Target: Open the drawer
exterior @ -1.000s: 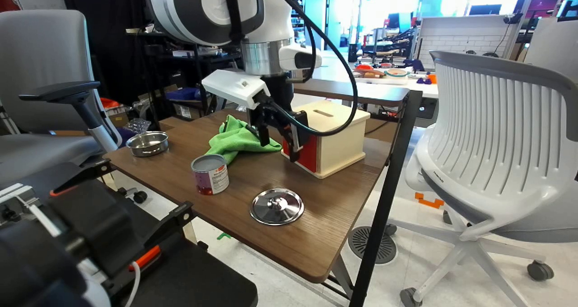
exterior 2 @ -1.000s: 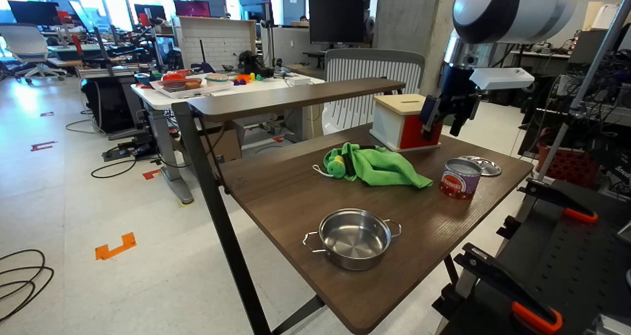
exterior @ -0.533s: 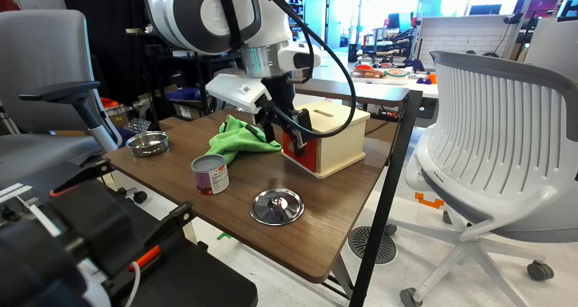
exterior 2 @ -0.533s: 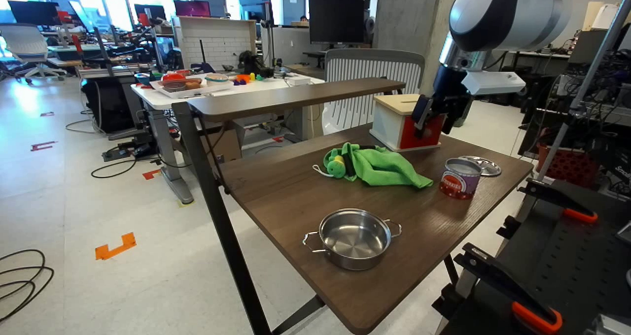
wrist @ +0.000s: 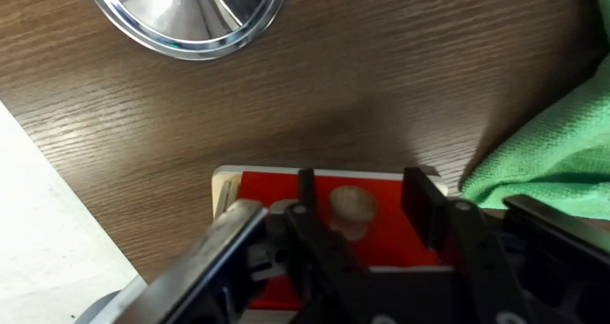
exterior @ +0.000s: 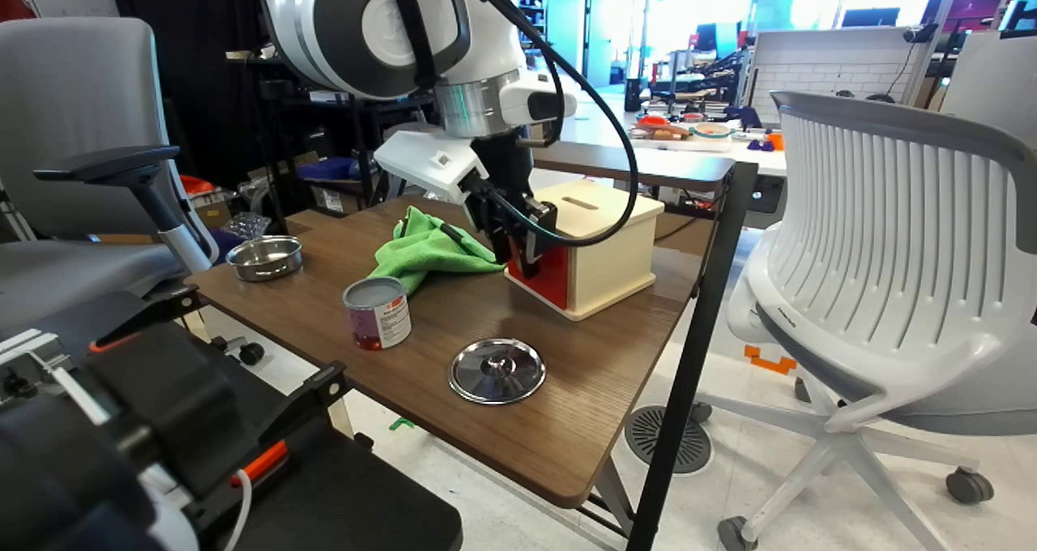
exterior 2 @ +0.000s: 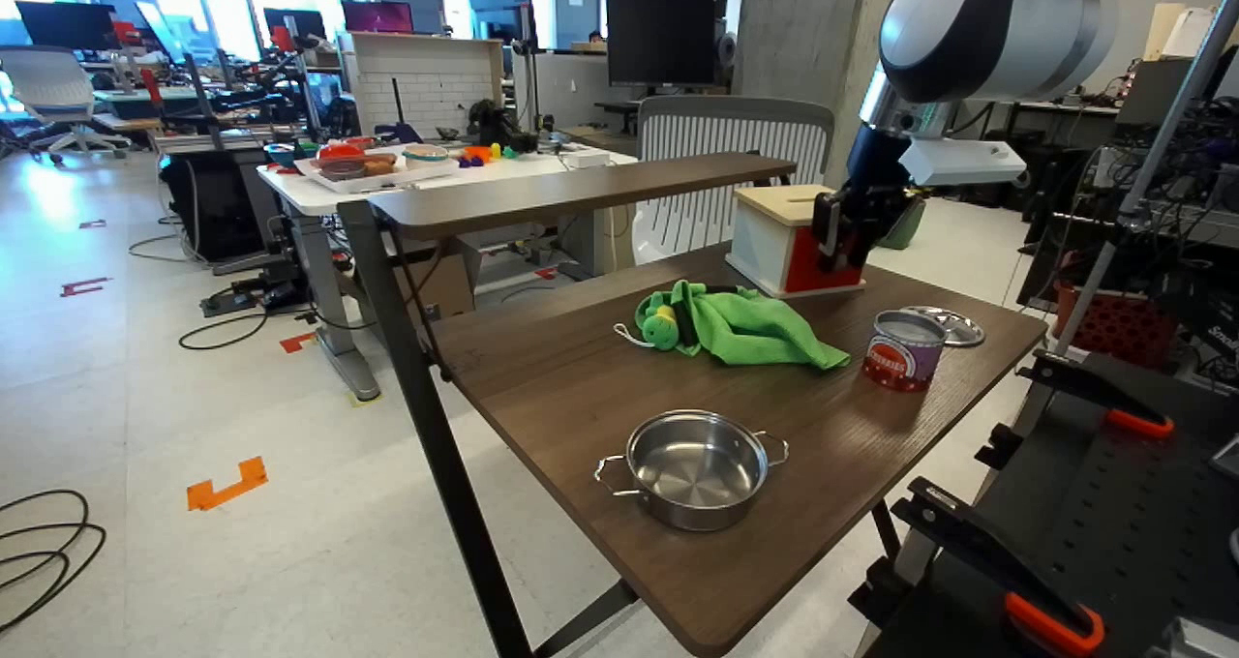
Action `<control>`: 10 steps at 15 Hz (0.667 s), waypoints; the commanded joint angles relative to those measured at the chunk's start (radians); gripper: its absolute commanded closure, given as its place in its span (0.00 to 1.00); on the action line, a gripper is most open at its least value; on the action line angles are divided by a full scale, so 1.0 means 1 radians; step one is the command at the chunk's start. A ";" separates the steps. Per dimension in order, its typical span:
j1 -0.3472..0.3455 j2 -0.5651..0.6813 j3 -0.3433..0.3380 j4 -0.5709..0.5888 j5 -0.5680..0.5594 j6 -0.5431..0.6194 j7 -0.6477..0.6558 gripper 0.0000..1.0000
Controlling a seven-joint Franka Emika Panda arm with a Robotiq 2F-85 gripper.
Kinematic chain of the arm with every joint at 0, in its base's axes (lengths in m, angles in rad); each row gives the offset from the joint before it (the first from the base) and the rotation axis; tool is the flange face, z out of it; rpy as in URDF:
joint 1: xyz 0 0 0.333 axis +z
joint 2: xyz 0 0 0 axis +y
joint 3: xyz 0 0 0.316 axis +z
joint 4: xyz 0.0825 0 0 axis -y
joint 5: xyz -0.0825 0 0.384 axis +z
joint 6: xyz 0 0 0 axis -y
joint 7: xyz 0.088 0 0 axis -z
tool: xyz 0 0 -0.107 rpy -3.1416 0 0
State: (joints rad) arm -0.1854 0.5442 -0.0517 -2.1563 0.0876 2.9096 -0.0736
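The drawer's red front (exterior: 555,282) looks flush with the light tan wooden box (exterior: 617,263) in both exterior views. On that red front (wrist: 274,183) a round wooden knob (wrist: 352,204) shows in the wrist view. My gripper (wrist: 363,190) is right at the front, its two black fingers standing on either side of the knob. Gaps are visible between the knob and each finger, wider on the right, so the jaws are partly open and hold nothing. From outside, the gripper (exterior 2: 842,254) covers part of the red face, and the knob is hidden behind it.
A green cloth (exterior: 433,251) lies beside the box. Also on the brown table (exterior 2: 542,377) are a metal lid (exterior: 497,371), a can (exterior: 377,314) and a metal pot (exterior 2: 697,474). A raised shelf (exterior 2: 581,189) runs along the table's side.
My gripper has come in towards the red front and its fingers have drawn closer together around the knob. The box, drawer and other objects have stayed put.
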 commanded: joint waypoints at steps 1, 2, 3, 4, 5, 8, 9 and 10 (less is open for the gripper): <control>-0.009 0.034 -0.003 0.031 0.001 0.032 0.016 0.80; -0.009 0.036 -0.006 0.034 0.000 0.032 0.018 0.86; -0.008 0.038 -0.008 0.036 -0.001 0.032 0.020 0.95; -0.006 0.036 -0.011 0.037 -0.003 0.028 0.021 0.96; 0.001 0.034 -0.019 0.034 -0.009 0.019 0.024 0.93; 0.014 0.012 -0.033 0.018 -0.021 -0.020 0.029 0.93; 0.016 0.006 -0.036 0.013 -0.024 -0.031 0.029 0.93; 0.017 -0.004 -0.036 0.004 -0.027 -0.042 0.025 0.93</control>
State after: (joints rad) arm -0.1794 0.5588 -0.0661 -2.1397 0.0836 2.9058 -0.0659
